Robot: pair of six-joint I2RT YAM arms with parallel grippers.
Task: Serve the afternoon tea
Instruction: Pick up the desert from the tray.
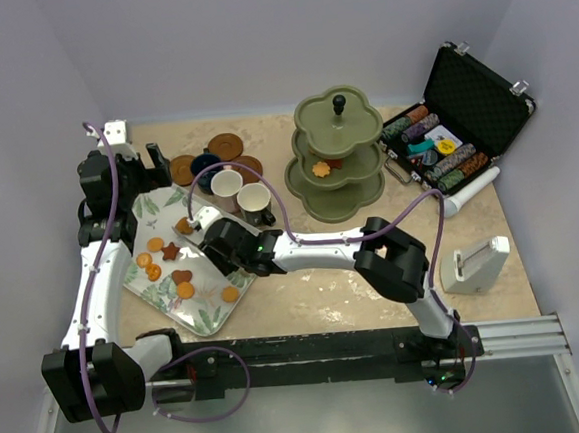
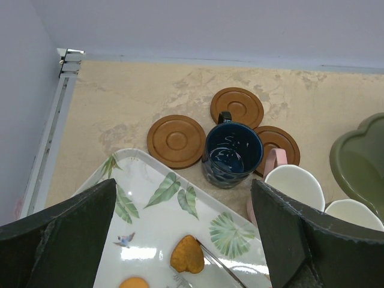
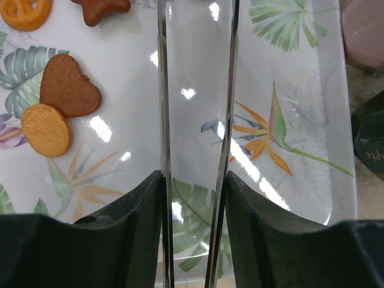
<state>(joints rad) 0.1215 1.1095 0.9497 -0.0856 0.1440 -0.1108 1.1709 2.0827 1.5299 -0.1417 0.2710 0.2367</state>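
The right jaws pinch a pair of shiny tongs (image 3: 162,90) and hang over the leafy tray (image 3: 288,72). The two tong arms sit a little apart. Left of these jaws lie a brown heart biscuit (image 3: 67,87) and a round orange biscuit (image 3: 45,129), touching each other. The left jaws are spread wide and empty. Just ahead of them the navy cup (image 2: 233,153) stands on the counter (image 2: 120,96), among three brown saucers (image 2: 177,141). A pinkish cup (image 2: 294,183) and a cream cup (image 2: 355,215) stand ahead and to the right of these jaws. The green stand (image 1: 337,122) is farther right, with an orange biscuit (image 1: 321,169) on its middle shelf.
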